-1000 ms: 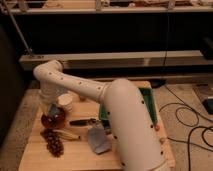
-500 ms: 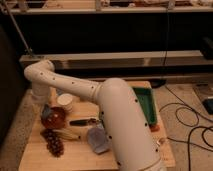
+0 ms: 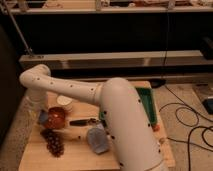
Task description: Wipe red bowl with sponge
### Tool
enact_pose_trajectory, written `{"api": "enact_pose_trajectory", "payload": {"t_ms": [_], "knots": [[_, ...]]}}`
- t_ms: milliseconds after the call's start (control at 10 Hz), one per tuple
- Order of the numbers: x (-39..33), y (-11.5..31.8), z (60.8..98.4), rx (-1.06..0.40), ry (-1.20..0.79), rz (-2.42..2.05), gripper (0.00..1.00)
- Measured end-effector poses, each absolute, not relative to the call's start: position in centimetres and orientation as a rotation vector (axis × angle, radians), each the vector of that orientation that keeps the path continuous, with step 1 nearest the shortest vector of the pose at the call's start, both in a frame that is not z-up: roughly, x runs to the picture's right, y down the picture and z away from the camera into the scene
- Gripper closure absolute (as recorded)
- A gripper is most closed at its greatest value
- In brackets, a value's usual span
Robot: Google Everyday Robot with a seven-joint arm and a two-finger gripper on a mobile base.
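The red bowl sits on the left part of the wooden table. My white arm reaches across from the lower right, bends at an elbow at the upper left and drops down. My gripper hangs just left of the bowl, close to its rim. A small bluish-grey thing shows at the gripper's lower end against the bowl's left side; it may be the sponge, but I cannot tell whether it is held.
A white cup stands behind the bowl. Dark grapes lie in front of it. A dark utensil and a grey-blue pouch lie mid-table. A green tray sits at the right, with cables on the floor beyond.
The arm's elbow and forearm have swung left, and the gripper has moved from above the bowl to its left side.
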State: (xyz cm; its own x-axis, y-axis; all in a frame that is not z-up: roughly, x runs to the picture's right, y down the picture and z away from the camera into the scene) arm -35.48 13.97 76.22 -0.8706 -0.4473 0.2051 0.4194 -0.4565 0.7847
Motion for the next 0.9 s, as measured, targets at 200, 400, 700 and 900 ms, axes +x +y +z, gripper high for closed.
{"api": "enact_pose_trajectory", "payload": {"t_ms": [200,400,700,900], "knots": [[-34.5,15.5,76.6,0.023,-1.255,-2.308,0.96],[-32.7,16.3,77.2,0.002,-1.259,-2.280,0.96],[-30.3,16.8,77.8,-0.019,-1.248,-2.237,0.96],[-28.9,16.0,78.2,-0.024,-1.223,-2.214,0.96]]}}
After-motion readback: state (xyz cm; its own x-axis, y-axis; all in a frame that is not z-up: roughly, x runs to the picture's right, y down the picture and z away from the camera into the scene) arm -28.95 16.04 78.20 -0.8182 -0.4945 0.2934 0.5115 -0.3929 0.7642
